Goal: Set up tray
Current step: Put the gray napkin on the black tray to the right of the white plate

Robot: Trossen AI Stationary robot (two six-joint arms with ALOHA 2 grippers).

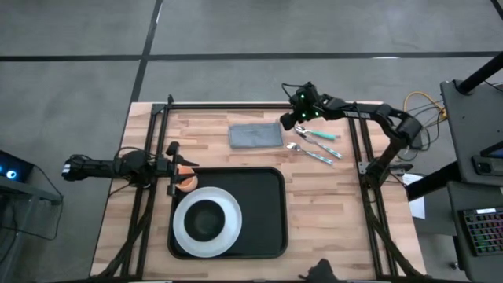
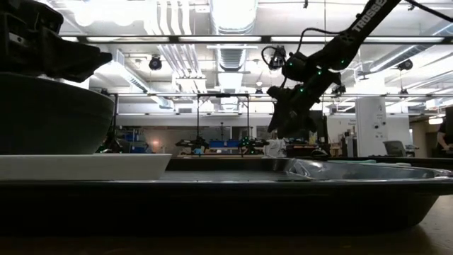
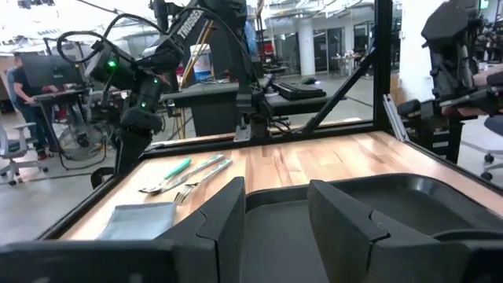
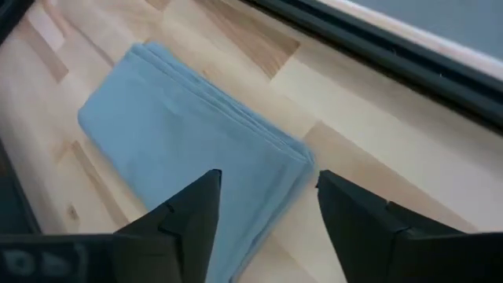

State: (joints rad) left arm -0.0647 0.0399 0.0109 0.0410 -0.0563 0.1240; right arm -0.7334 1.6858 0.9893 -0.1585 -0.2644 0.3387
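Observation:
The black tray (image 1: pixel 263 212) lies on the wooden table near its front edge. A white plate (image 1: pixel 229 228) with a dark bowl (image 1: pixel 206 220) stands on the tray's left half. A grey folded cloth (image 1: pixel 255 135) lies flat on the table beyond the tray and fills the right wrist view (image 4: pixel 181 134). My right gripper (image 1: pixel 289 119) is open above the cloth's right end, clear of the table in the low view (image 2: pixel 287 124). My left gripper (image 1: pixel 179 169) is open and empty over the tray's far left corner, its fingers (image 3: pixel 228 212) pointing across the tray.
A spoon and a fork (image 1: pixel 316 143), one with a teal handle, lie on the table right of the cloth. A black frame (image 1: pixel 236 107) runs along the table's far edge and sides. Bare tray floor lies right of the plate.

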